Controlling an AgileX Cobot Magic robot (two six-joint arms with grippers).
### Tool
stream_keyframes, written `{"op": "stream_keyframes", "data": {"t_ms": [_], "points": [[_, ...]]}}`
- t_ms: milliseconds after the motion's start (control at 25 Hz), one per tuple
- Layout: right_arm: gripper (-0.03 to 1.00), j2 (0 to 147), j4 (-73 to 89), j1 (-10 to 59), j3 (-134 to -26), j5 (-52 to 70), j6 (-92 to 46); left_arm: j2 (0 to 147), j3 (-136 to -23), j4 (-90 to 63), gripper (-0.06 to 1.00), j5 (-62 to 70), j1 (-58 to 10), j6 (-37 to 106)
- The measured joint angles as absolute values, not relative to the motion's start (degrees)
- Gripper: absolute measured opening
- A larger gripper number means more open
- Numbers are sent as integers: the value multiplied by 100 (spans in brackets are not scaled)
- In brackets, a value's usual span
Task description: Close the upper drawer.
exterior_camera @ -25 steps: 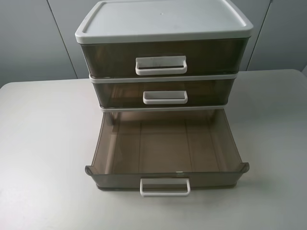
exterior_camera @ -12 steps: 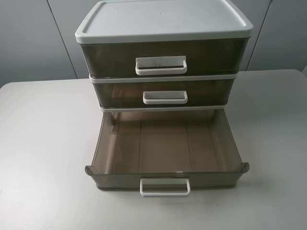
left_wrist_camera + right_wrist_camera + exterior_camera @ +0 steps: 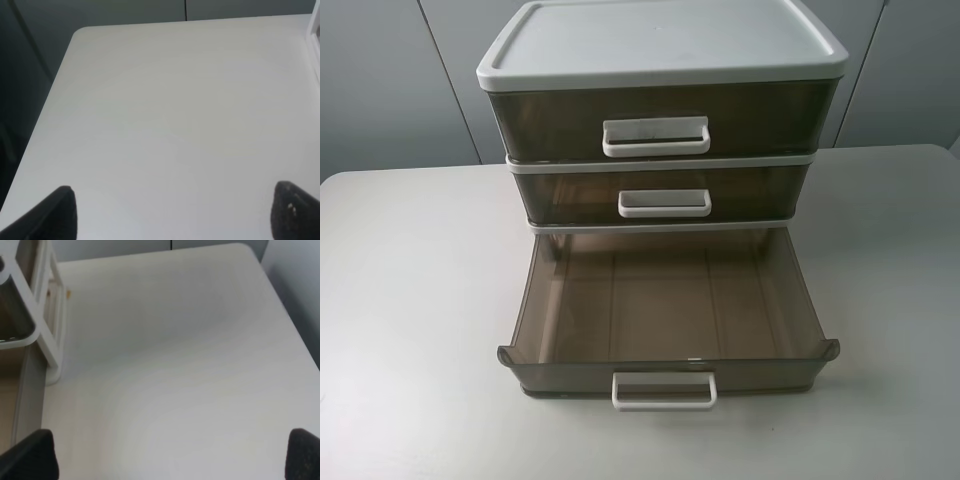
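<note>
Upper drawer [image 3: 660, 118] looks pushed in, bottom drawer [image 3: 665, 375] pulled out; left hand [image 3: 172, 210] and right hand [image 3: 170, 452] both spread apart above tabletop [image 3: 410, 300].

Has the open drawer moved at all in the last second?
No. The open drawer sits equally far out from the white frame, its handle unchanged.

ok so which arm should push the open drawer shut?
Right, probably. The right gripper has the open drawer and the cabinet frame close by in its wrist view. The left gripper sees only a sliver of the frame. Both grippers are open and hold nothing.
</note>
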State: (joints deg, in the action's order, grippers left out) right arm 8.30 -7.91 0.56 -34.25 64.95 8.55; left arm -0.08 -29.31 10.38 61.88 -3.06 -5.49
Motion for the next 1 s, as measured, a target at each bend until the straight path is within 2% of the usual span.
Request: {"op": "stream_keyframes", "data": {"t_ms": [280,1000], "points": [[69,31,-791,-183,-3020,6352,655,-8,-2931,1038,74,6188,-306,-549],[69,-7,-592,-273,-2939,6287,381,-8,-2931,1038,74,6188,-306,-549]]}}
